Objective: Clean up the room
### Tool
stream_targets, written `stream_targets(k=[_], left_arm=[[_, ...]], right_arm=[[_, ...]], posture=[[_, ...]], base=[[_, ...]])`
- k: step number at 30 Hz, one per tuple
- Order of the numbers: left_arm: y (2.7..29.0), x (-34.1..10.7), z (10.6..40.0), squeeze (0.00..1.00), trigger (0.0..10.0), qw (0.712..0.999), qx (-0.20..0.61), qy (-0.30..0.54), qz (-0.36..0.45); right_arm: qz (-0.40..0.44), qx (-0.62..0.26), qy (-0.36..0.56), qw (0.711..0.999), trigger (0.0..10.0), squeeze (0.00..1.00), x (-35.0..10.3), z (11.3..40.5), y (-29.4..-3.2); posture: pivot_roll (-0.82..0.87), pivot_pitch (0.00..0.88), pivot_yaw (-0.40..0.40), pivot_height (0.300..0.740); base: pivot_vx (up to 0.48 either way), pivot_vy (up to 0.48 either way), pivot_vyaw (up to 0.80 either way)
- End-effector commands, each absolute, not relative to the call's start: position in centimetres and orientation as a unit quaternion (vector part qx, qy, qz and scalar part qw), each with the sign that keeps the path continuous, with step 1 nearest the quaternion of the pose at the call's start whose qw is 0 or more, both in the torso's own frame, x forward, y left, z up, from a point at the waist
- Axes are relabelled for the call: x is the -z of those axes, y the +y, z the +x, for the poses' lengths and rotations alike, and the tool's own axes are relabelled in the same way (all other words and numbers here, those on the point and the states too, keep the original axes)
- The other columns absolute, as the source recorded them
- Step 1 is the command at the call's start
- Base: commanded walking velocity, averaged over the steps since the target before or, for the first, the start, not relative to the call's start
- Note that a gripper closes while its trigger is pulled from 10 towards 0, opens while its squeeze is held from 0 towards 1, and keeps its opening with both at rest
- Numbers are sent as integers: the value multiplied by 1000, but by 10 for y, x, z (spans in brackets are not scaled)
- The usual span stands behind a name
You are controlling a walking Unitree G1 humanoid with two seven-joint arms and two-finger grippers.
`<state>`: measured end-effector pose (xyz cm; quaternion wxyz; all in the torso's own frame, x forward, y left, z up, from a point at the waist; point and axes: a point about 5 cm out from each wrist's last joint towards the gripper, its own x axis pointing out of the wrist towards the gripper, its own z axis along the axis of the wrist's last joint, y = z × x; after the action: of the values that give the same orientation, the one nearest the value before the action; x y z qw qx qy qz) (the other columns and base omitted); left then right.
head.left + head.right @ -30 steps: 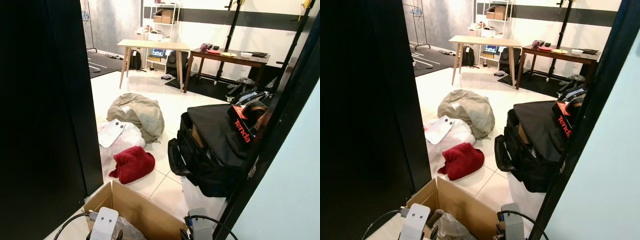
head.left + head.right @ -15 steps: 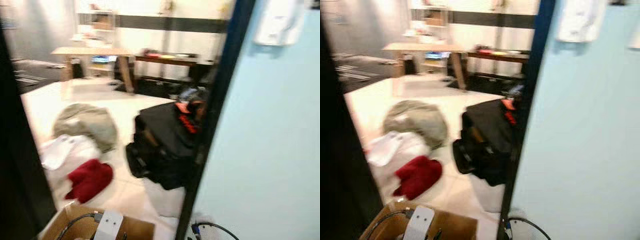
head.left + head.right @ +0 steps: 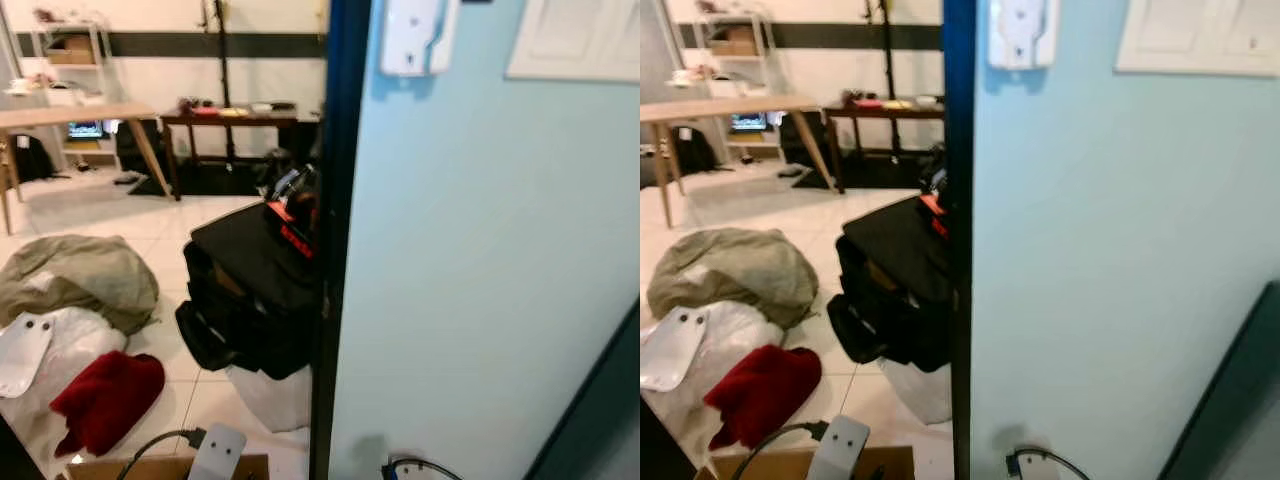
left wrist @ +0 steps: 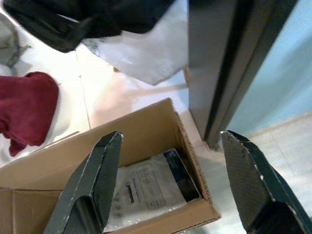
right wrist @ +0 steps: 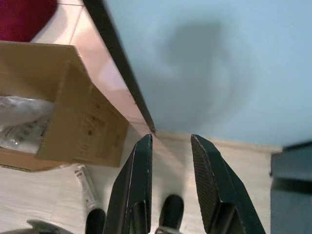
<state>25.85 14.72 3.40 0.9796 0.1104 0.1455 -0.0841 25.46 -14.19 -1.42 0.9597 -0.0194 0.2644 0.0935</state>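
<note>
Floor-level cardboard box (image 4: 146, 146) lies beneath open left jaws.

Brown corrugated cardboard box (image 4: 146, 141), plush red cloth (image 3: 105, 398), glossy floor tiles (image 3: 205, 395), seemingly matt wall (image 3: 480, 250)

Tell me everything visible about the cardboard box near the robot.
The box is plain brown corrugated cardboard, open at the top, standing on the pale floor close to a dark door frame and the light blue wall. Inside lie a clear plastic packet with printed marks and a dark item beside it. The open left claw hangs above it; the right claw is off to its side. A red cloth lies just beyond it on the floor.
</note>
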Motion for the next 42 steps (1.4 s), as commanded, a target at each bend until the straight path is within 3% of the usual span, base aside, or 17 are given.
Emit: stream_targets(k=[1, 42], left_arm=[[145, -32, 255, 0, 10000, 979, 85, 152, 103], [130, -20, 236, 0, 10000, 969, 157, 174, 73]], right_arm=[[-23, -91, 270, 958, 10000, 0, 14, 254, -147], [-41, -90, 287, 953, 10000, 0, 14, 249, -154]], posture=[[45, 137, -8, 740], [23, 98, -32, 740]], base=[[0, 0, -800], [0, 0, -800]])
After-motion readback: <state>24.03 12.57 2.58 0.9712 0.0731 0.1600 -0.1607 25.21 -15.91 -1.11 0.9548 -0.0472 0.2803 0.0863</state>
